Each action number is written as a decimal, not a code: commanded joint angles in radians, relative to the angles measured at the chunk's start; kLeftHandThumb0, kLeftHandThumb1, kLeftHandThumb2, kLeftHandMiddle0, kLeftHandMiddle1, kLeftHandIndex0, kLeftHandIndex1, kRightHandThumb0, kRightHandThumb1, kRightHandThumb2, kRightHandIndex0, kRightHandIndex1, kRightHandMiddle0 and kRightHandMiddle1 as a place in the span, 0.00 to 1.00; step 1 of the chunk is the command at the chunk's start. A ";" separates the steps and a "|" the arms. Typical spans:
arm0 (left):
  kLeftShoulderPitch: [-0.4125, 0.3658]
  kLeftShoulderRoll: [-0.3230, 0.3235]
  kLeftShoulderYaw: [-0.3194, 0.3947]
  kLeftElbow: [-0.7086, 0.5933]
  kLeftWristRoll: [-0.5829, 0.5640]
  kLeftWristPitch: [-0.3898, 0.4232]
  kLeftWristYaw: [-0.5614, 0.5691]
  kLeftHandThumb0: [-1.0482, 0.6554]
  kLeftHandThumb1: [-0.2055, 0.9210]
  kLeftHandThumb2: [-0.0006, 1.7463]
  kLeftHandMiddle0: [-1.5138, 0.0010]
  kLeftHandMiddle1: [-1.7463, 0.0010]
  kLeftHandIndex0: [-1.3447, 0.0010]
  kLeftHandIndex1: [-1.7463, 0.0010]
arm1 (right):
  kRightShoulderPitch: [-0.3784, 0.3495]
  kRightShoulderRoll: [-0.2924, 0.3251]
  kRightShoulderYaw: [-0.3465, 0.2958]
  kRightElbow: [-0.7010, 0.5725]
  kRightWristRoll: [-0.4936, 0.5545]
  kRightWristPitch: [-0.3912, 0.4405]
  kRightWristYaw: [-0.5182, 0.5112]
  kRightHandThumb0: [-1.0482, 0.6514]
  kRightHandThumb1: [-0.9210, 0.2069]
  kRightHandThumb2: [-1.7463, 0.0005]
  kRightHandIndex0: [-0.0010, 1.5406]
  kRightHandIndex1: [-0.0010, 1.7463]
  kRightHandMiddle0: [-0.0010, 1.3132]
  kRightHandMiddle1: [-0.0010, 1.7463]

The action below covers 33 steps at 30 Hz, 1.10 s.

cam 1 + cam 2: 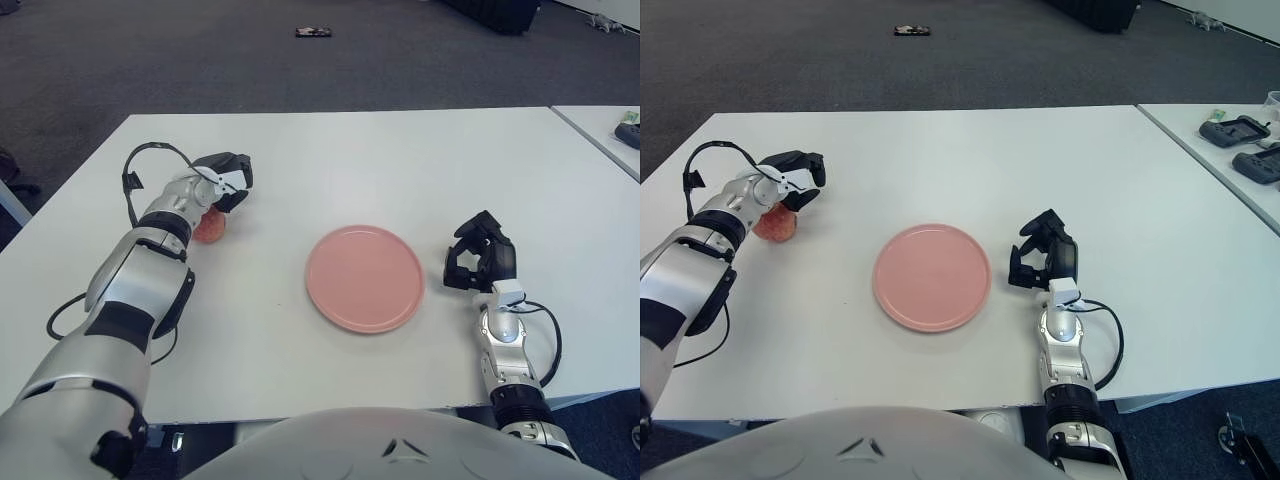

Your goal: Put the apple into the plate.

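White table (pixel 330 150) on dark carpet (pixel 200 60); left hand (pixel 790 180) over apple (pixel 775 226), fingers unclear.

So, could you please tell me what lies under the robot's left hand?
A reddish-orange apple sits on the white table, tucked beneath the left hand and wrist. Only its lower side shows; its top is covered, so contact cannot be judged.

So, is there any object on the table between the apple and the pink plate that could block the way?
Nothing visible does. The small red apple lies by the left hand, and only bare white table separates it from the round pink plate. The right hand shows on the plate's far side.
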<state>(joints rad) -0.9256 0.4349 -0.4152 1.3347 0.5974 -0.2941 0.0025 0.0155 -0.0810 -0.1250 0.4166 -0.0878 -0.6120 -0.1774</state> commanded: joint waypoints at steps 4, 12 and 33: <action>0.003 0.008 0.005 -0.007 -0.004 -0.008 -0.003 0.33 0.43 0.78 0.18 0.00 0.53 0.00 | 0.023 0.007 0.003 0.037 -0.005 -0.009 -0.002 0.61 0.78 0.07 0.54 1.00 0.45 0.98; 0.013 0.022 -0.014 -0.019 0.025 -0.063 0.095 0.34 0.44 0.77 0.20 0.00 0.54 0.00 | 0.029 0.012 0.000 0.026 0.001 0.010 -0.004 0.61 0.75 0.08 0.52 1.00 0.44 0.98; 0.006 0.139 0.036 -0.054 -0.019 -0.204 0.077 0.15 0.69 0.42 0.98 0.45 0.99 0.50 | 0.036 -0.004 0.002 0.018 -0.023 0.061 -0.002 0.61 0.71 0.11 0.50 1.00 0.39 1.00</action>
<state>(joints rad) -0.9219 0.5411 -0.3911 1.2958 0.5886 -0.4892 0.0902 0.0182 -0.0859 -0.1263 0.4076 -0.0949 -0.5885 -0.1708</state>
